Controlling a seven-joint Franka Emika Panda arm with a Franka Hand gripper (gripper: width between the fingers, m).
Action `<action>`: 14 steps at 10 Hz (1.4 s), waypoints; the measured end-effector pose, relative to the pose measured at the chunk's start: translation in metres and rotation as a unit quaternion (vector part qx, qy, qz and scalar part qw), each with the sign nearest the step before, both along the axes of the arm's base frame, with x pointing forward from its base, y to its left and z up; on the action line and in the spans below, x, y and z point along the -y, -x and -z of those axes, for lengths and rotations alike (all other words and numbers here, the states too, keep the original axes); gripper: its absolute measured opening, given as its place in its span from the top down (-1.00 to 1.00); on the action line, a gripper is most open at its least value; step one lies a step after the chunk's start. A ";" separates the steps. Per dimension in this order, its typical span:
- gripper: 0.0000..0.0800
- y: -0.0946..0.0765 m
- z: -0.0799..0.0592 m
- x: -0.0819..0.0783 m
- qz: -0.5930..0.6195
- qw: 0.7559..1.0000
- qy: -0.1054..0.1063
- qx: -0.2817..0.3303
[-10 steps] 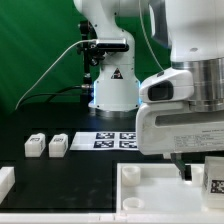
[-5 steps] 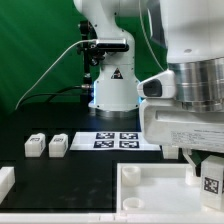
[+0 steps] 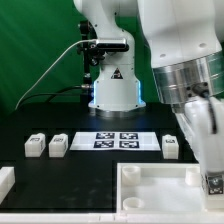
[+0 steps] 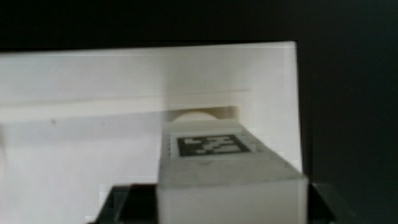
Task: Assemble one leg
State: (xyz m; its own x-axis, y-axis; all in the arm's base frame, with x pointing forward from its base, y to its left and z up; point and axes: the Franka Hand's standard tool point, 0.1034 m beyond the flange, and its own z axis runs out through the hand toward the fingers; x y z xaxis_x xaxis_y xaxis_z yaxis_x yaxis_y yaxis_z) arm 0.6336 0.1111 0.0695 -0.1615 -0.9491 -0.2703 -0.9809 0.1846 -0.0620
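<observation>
- Gripper (image 4: 210, 190) sits at the near edge of my wrist view, its dark fingers closed on either side of the leg (image 4: 221, 160), so I read it as clamped on that part rather than open or empty.
- Compared with a second ago, the wrist has turned: the broad flat face of the hand that filled the exterior view's right is gone, and I now see the arm's rounded link and a narrower, tilted forearm there.
- That turn has uncovered a third loose leg (image 3: 171, 147) on the black table, just past the marker board (image 3: 121, 140) toward the exterior view's right; earlier the arm hid it.
- Two more spare legs (image 3: 46, 146) sit side by side toward the exterior view's left, unmoved across all three moments.
- In the exterior view the held leg (image 3: 214, 181) is at about the same height and place near the right edge as half a second ago; only its tagged face peeks out, over the far right part of the white panel (image 3: 150, 180).
- From the wrist, the leg points at a small notch (image 4: 210, 103) where the panel floor meets its raised wall; the tip looks set in it.
- My judgement: the reorientation screws the leg in at the corner, so tightening it is the step in hand and it is not yet done.
- Risk as I see it: a slight misalignment at the notch could jam the leg against the rim.
</observation>
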 end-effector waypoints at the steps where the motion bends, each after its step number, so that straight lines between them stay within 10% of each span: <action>1: 0.25 0.001 0.000 -0.003 0.029 1.000 -0.003 -0.009; 2: 0.25 0.001 0.001 -0.004 0.016 1.000 -0.002 -0.006; 5: -0.55 0.003 0.002 -0.005 -0.038 0.999 0.002 0.002; 7: -0.61 0.006 -0.004 -0.011 -0.202 0.979 0.022 0.002; 10: -0.62 0.002 -0.002 -0.006 -0.392 0.917 0.045 0.062; 13: -0.62 0.000 0.000 0.000 -0.648 0.748 0.086 0.112; 14: -0.62 -0.001 0.000 -0.001 -0.643 0.753 0.086 0.112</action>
State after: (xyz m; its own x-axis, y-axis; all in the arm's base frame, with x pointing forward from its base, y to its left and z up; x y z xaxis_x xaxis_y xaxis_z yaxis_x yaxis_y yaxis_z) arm 0.6342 0.1118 0.0698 0.9523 -0.3051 -0.0098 -0.3024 -0.9383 -0.1677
